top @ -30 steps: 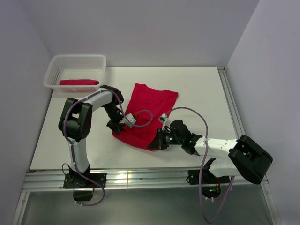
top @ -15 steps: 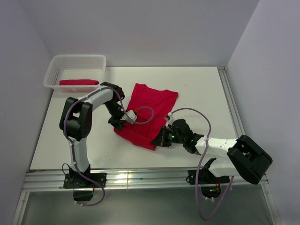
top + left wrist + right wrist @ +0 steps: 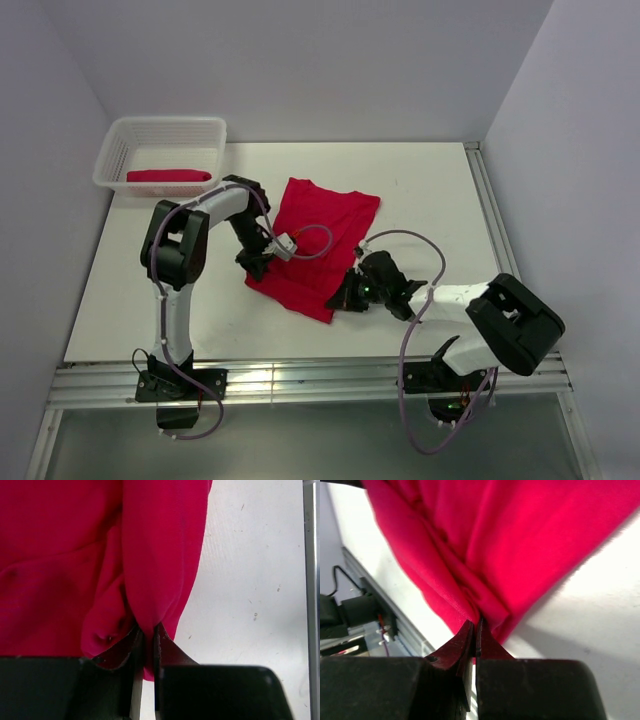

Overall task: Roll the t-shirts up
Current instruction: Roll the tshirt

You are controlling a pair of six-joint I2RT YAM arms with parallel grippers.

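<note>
A crimson t-shirt [image 3: 320, 230] lies spread on the white table, its near hem folded up. My left gripper [image 3: 258, 266] is shut on the hem's left corner; in the left wrist view the cloth [image 3: 150, 570] is pinched between the jaws [image 3: 147, 632]. My right gripper [image 3: 340, 300] is shut on the hem's right corner; the right wrist view shows the cloth [image 3: 485, 545] bunched at the closed tips [image 3: 476, 625]. A second red t-shirt [image 3: 168, 176] lies rolled in the white mesh basket [image 3: 120, 135] at the far left.
Grey walls close the table at the back and both sides. A metal rail [image 3: 300, 380] runs along the near edge. Arm cables [image 3: 310, 235] loop over the shirt.
Both grippers have moved slightly with the hem. The shirt's near edge is still about as far from the rail.
</note>
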